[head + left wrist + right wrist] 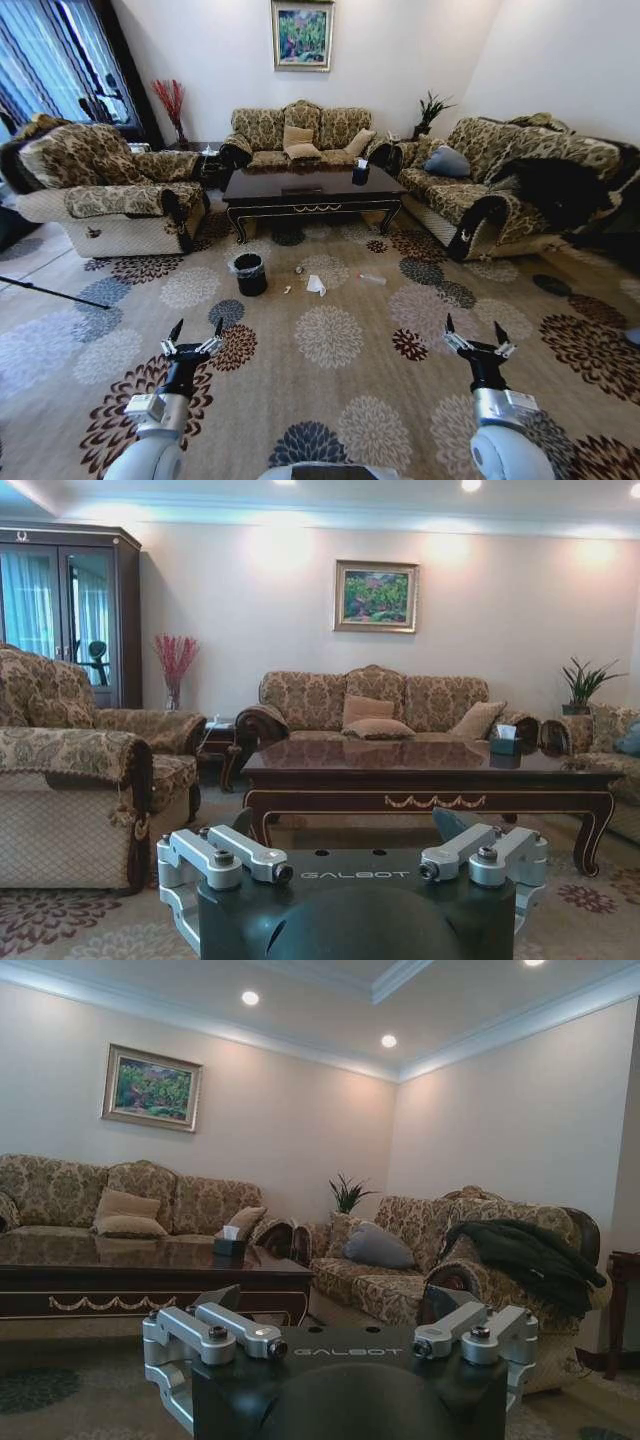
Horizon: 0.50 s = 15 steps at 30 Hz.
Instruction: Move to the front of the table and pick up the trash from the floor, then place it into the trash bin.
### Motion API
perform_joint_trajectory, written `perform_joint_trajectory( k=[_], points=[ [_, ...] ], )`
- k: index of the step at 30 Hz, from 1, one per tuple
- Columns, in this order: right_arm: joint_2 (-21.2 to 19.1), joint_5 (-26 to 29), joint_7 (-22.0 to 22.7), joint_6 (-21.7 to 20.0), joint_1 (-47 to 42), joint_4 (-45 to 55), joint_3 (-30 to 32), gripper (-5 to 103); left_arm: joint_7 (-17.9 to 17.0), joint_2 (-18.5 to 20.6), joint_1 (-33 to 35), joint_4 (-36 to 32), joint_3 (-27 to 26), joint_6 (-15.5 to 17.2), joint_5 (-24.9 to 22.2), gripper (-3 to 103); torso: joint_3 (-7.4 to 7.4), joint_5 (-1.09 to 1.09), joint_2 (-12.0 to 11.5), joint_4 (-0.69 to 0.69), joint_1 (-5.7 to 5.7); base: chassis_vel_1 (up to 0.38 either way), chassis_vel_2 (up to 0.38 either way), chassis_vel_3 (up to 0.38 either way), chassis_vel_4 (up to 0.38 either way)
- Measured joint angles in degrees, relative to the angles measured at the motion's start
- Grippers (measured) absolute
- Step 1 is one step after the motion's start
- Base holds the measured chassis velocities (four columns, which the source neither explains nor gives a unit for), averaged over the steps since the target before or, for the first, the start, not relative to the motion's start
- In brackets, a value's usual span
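White tissue trash lies on the carpet at my 12 o'clock, the trash bin near at its 9, so I drive slowly toward the table, left gripper and right gripper both spread empty.

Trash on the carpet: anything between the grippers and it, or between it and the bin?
Nothing visible. Open carpet runs from the left gripper and right gripper, both open and held forward, to the trash in front of the table. The trash bin stands just to the robot's left of the trash, with only bare carpet between.
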Motion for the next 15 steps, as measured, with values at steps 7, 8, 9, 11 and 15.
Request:
perform_joint_trajectory(
  k=[7, 8, 9, 11, 15],
  points=[
    [0.02, -3.59, -2.80, 3.70, -0.66, 1.04, -1.05, 100, -0.41, 0.42, -0.36, -0.54, -0.56, 1.66, -0.06, 100, -1.21, -0.01, -2.14, 0.00, -0.93, 0.000, 0.000, 0.000, 0.000],
    [0.02, -3.59, -2.80, 3.70, -0.66, 1.04, -1.05, 100, -0.41, 0.42, -0.36, -0.54, -0.56, 1.66, -0.06, 100, -1.21, -0.01, -2.14, 0.00, -0.93, 0.000, 0.000, 0.000, 0.000],
    [0.05, -3.65, -2.92, 3.75, -0.72, 1.35, -1.32, 100, -0.42, 0.43, -0.28, -0.58, -0.60, 1.72, -0.05, 100, -1.35, 0.00, -2.37, 0.00, -1.03, 0.000, 0.000, 0.000, 0.000],
    [0.21, -3.79, -3.03, 3.75, -0.78, 1.83, -1.60, 100, -0.41, 0.55, -0.09, -0.59, -0.79, 1.93, 0.43, 100, -1.74, 0.00, -3.08, 0.00, -1.34, 0.000, 0.000, 0.000, 0.000],
    [0.13, -4.60, -3.11, 3.75, -0.96, 1.93, -1.36, 100, -0.33, 0.72, -0.39, -0.63, -1.50, 2.15, 0.95, 100, -2.29, 0.00, -4.08, 0.00, -1.80, 0.000, 0.000, 0.000, 0.000]
  ],
)
